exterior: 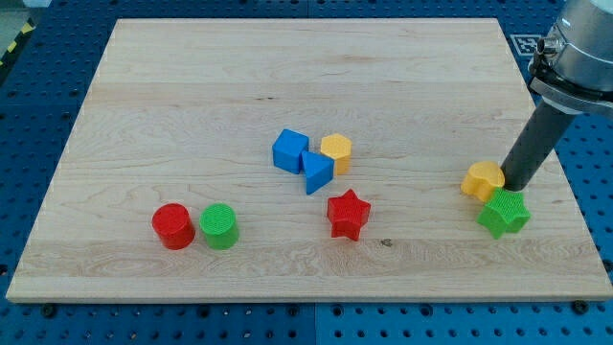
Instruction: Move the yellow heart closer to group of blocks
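The yellow heart (482, 180) lies near the board's right edge, touching the green star (504, 213) just below and right of it. My tip (510, 186) stands right beside the heart's right side, just above the green star. A group of blocks sits at the board's middle: a blue cube (289, 150), a blue triangle (317, 172) and a yellow hexagon (336, 151), packed together. A red star (348, 214) lies a little below them.
A red cylinder (173, 226) and a green cylinder (219, 226) stand side by side at the lower left. The wooden board (192, 86) rests on a blue perforated table. The arm's body is at the view's top right.
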`<state>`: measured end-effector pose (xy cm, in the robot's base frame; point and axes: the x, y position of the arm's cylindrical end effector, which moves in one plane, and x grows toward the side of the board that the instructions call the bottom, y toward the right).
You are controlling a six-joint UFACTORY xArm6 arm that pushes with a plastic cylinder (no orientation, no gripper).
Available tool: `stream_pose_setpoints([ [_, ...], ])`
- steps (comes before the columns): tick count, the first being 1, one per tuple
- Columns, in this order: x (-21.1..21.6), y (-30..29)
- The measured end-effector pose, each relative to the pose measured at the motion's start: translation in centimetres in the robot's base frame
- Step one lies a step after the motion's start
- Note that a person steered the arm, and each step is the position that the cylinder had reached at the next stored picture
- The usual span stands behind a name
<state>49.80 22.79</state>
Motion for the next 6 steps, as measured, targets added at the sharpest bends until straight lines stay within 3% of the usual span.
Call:
stream_pose_setpoints([
  [2, 2.0, 0.0],
  [6, 0.2, -1.7],
])
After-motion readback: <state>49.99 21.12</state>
